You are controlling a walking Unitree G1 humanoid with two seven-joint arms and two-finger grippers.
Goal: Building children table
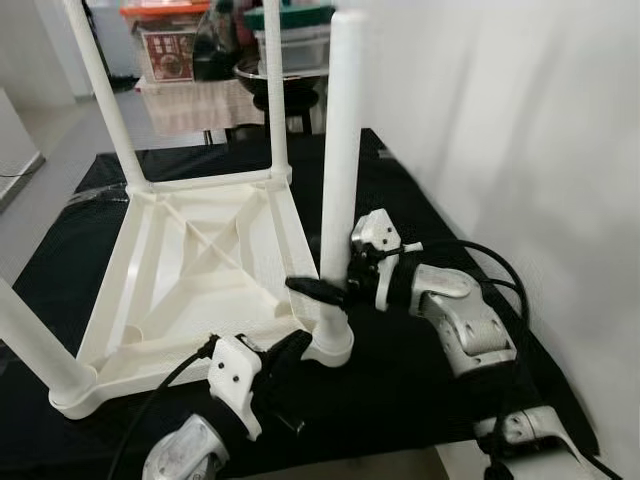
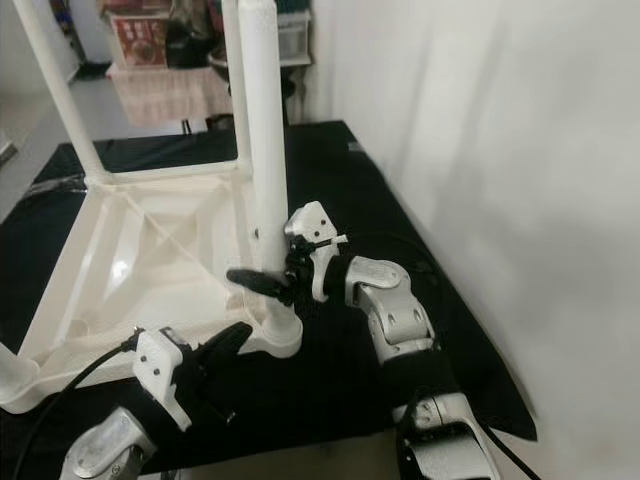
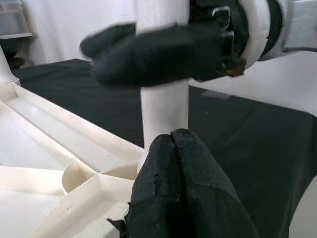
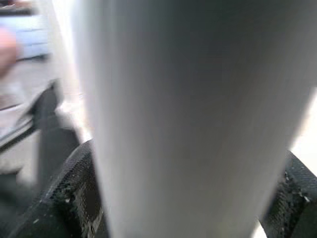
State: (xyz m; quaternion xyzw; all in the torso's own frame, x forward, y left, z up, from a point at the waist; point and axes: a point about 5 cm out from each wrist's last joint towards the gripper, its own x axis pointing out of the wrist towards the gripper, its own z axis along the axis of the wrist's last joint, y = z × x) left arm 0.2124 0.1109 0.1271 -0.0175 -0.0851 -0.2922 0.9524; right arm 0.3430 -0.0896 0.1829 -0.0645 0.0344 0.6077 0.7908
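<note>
A white plastic children's table lies upside down on a black cloth. At its near right corner a white leg stands upright in the corner socket. My right gripper is shut on this leg low down, coming in from the right; the right wrist view has the leg close between its fingers. My left gripper is shut with nothing held, its tips against the leg's base beside the socket.
Two more legs stand at the far corners and one at the near left. A white wall runs close on the right. Boxes and bins stand behind the cloth. Cables trail from both wrists.
</note>
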